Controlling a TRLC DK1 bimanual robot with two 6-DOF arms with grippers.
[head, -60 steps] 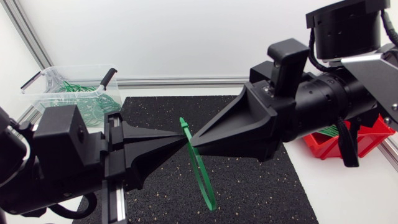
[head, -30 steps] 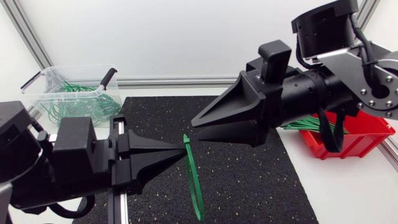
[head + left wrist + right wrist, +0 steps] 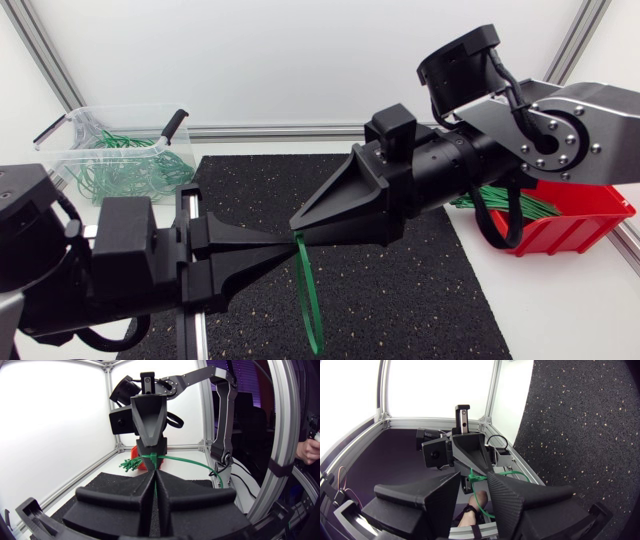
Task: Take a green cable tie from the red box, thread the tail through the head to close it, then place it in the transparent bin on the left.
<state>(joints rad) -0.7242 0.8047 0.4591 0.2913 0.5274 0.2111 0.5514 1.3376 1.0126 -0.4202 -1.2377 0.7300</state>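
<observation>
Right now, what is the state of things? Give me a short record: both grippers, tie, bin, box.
left gripper: shut on tie, above the mat
right gripper: open, tips at the tie's top end
tie: narrow loop hanging below the fingers; threaded or not, cannot tell
bin: holds looped ties
box: holds loose ties

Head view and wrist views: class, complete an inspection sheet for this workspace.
Surface: black speckled rubber mat on a white table.
Job's things: green plastic cable tie hangs from the left gripper; more green ties in the red plastic box; looped ties in the transparent plastic bin.
Clutter: nothing seen.
Grippers: left gripper shut on the tie; right gripper open, tips at the tie's upper end.
Cables: black cable loops beside the right arm.
Surroundings: aluminium frame bars edge the table.
</observation>
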